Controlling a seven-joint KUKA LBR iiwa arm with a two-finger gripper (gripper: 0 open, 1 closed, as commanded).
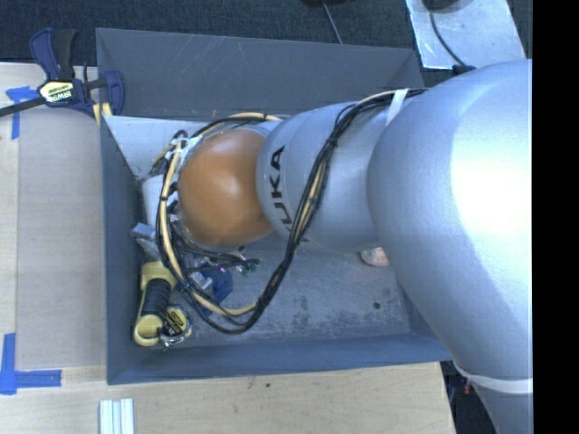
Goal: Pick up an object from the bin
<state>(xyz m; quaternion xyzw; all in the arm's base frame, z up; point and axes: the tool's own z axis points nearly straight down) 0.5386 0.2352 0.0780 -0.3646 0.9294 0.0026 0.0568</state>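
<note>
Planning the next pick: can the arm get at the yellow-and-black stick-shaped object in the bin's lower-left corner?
Probably yes: the yellow-and-black stick-shaped object lies uncovered just below the orange wrist cover of the arm, though the corner walls of the grey metal bin and the cables crowd it.

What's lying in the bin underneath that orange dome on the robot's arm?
Whatever sits directly beneath the orange dome is covered. Past its lower edge show a yellow-and-black thing and a small blue thing; a pink thing lies beside the arm.

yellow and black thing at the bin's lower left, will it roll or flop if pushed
The yellow and black thing looks moulded, so probably stiff, not floppy. Its rounded body might roll, though the bin wall beside it would likely stop it.
</note>
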